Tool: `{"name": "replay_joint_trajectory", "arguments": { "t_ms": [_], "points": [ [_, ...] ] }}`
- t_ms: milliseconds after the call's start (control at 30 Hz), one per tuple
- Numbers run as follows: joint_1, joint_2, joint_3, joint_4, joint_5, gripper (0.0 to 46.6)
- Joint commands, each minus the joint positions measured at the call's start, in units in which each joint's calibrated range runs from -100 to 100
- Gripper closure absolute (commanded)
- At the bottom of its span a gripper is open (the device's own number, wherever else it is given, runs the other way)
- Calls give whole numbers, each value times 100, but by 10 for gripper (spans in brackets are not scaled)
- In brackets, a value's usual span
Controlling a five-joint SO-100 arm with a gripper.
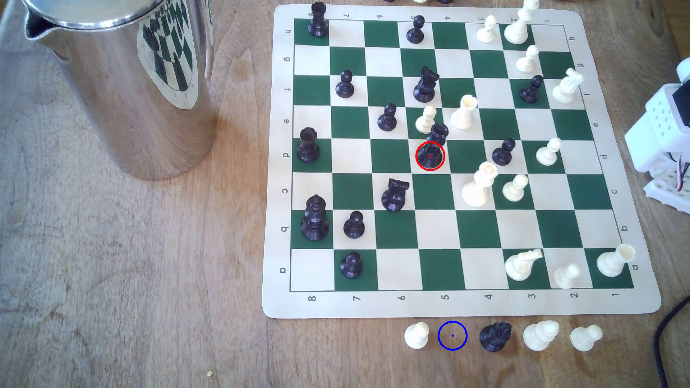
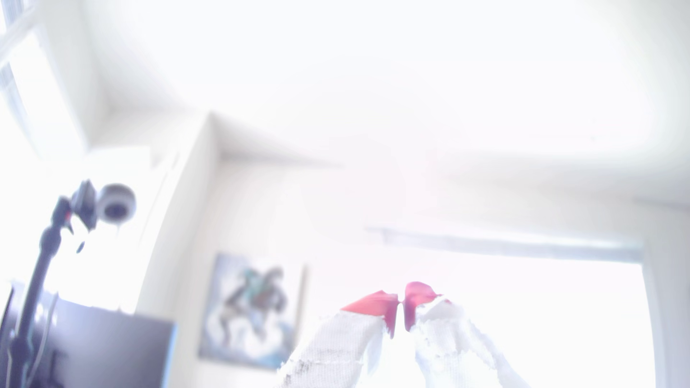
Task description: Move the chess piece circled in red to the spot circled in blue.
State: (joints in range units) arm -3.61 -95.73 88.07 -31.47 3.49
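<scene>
White pawn [image 1: 426, 119] crowding ringed queen [image 1: 433, 147].

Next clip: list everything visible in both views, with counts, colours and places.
chessboard: one, green and cream, on the wooden table
black pieces: thirteen on the board, counting the chess piece circled in red mid-board
white pieces: twelve on the board, mostly the exterior view's right
off-board row: three white, one black, below the board
the spot circled in blue: one, bare wood in that row
metal jug: one, shiny, exterior view's left
cable: one, black, exterior view's lower right
camera on stand: one, blurred
wall picture: one, blurred
arm base: white, exterior view's right edge
gripper: one, white, red tips, shut, empty
</scene>
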Motion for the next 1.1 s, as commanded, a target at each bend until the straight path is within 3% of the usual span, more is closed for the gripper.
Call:
{"name": "replay_joint_trajectory", "arguments": {
  "t_ms": [0,233,267,400,533,567,733,833,933,1067],
  "points": [
    [224,-3,-1146,1501,-5,464],
    [795,107,-2316,3852,-10,464],
    [850,158,-2443,4122,-10,448],
    [858,456,-2987,5629,-20,443],
    [670,1152,-3558,6997,-186,456],
    [662,1415,-3766,7390,-293,448],
    [678,2255,-4555,8921,-381,416],
    [522,2476,-4600,9233,-606,410],
    [303,3104,-4800,9568,-1114,291],
    [-10,3868,-5026,9757,-1480,282]
  ]
}}
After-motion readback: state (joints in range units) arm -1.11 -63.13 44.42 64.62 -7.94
